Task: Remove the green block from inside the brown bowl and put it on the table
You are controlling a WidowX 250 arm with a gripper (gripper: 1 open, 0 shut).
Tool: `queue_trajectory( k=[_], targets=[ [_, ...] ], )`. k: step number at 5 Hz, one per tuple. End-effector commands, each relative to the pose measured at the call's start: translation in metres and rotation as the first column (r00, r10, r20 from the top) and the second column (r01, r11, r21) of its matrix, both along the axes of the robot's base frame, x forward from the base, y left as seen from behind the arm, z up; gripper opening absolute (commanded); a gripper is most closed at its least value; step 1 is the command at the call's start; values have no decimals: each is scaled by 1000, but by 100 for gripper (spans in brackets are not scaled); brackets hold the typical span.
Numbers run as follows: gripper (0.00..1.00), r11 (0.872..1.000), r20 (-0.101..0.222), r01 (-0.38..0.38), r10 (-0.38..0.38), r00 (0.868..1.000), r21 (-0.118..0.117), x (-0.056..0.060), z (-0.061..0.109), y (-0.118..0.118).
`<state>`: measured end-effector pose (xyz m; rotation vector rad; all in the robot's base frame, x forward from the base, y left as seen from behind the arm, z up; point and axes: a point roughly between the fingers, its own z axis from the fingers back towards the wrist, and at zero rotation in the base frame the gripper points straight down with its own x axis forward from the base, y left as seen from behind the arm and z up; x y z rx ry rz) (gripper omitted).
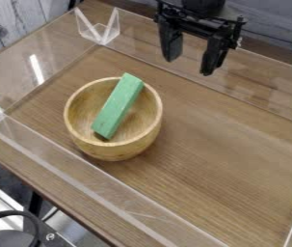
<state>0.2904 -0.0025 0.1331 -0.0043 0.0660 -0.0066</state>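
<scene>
Green block [118, 106] lies slanted in bowl [114, 120], untouched. Gripper [192, 55] at 1 o'clock of bowl, fingers spread, empty. Approach step; next: descend over block, align jaws across width.

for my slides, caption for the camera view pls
Open gripper hovers above the table, green block resting in brown bowl.

The black two-fingered robot gripper [191, 55] hangs in the upper right of the frame, pointing straight down, its two dark fingers [171, 43] spread wide apart with nothing between them.
</scene>
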Motion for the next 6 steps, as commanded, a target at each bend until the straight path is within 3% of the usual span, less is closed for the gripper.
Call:
queue_trajectory(
  k=[1,2,3,5,6],
  targets=[
    [100,1000,3,8,-8,1000,-17,-4,0,10],
    [100,1000,46,-31,31,998,-8,-26,4,21],
    [100,998,88,-70,70,994,2,-39,11,35],
    [100,977,75,-210,207,975,24,-30,1,83],
    [100,969,57,-235,232,971,70,-41,-14,82]
  ],
)
